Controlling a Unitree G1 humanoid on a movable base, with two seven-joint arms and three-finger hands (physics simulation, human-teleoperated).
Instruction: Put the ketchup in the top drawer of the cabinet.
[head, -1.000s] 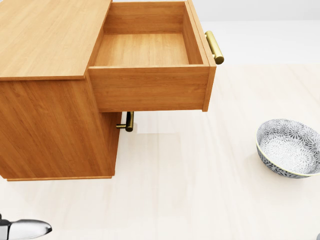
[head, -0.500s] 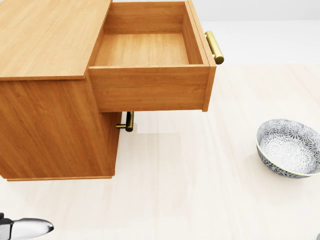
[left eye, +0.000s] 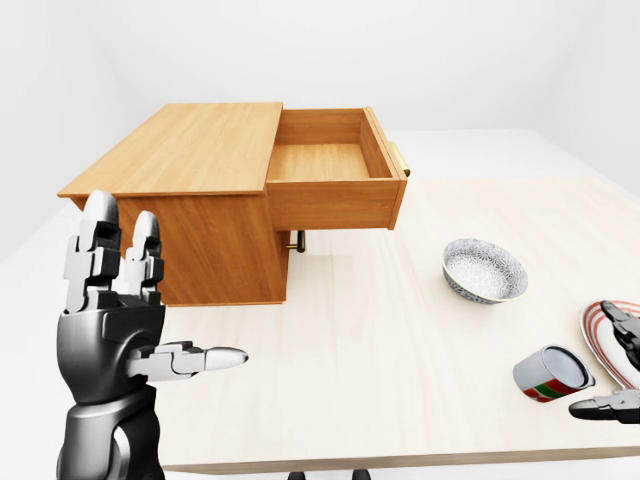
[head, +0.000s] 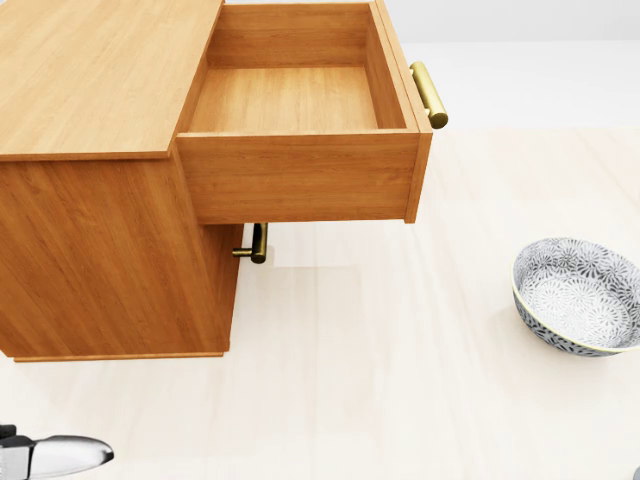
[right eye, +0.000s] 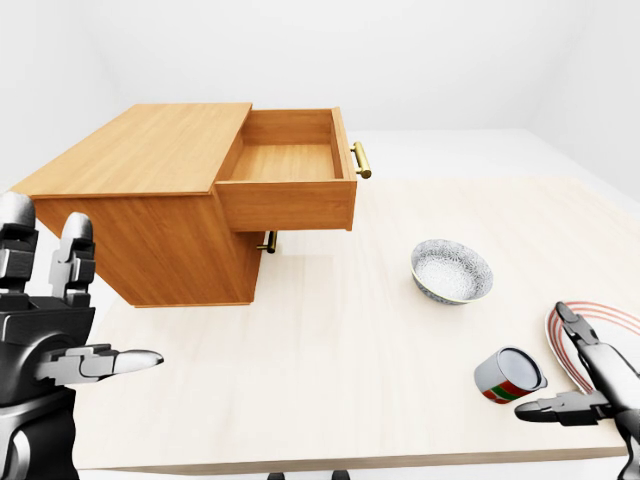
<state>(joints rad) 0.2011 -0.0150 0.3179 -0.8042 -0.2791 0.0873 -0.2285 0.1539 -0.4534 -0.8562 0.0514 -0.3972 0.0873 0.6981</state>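
Meanwhile, ketchup (right eye: 510, 375) on its side just beside open-fingered right robot hand (right eye: 585, 385), untouched.

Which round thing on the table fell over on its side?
The can with red and green stripes, near the right hand. The patterned bowl and striped plate sit flat.

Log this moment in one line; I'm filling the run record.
drawer: open, empty | ketchup: lying on table | right hand: open beside it | left hand: open, raised
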